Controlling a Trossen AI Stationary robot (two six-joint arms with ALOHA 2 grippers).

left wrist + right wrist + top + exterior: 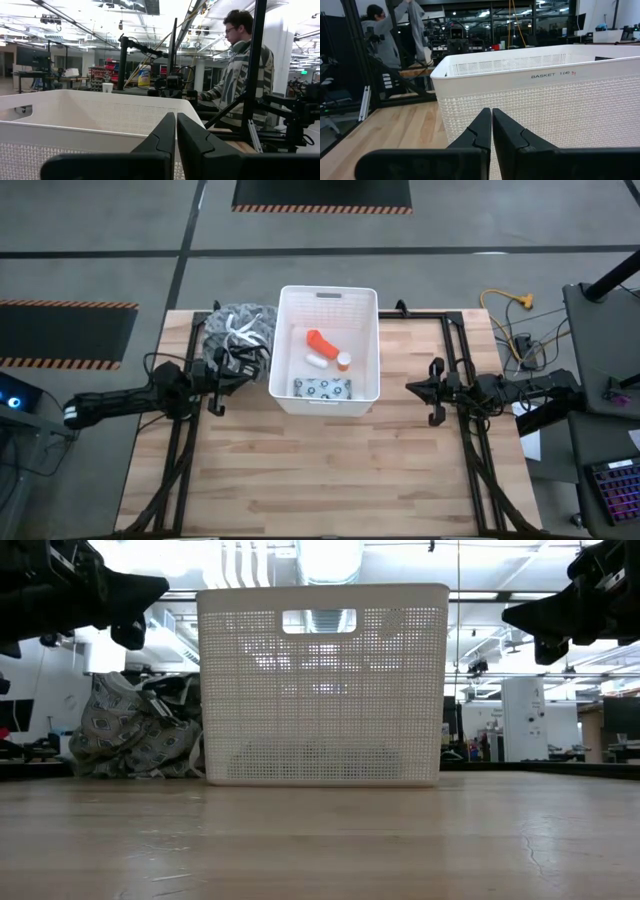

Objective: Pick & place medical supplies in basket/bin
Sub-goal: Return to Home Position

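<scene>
The white ribbed bin stands on the table's far middle and fills the middle of the low view. Inside it lie an orange bottle, a white cylinder, a small round orange-and-white piece and a grey-blue dotted packet. My left gripper hovers shut beside the bin's left wall. My right gripper hovers shut to the right of the bin, above the table. Both hold nothing.
A grey patterned cloth bundle with white straps lies against the bin's left side, by my left gripper. Bare wooden tabletop spreads toward the near edge. People stand in the room beyond the table.
</scene>
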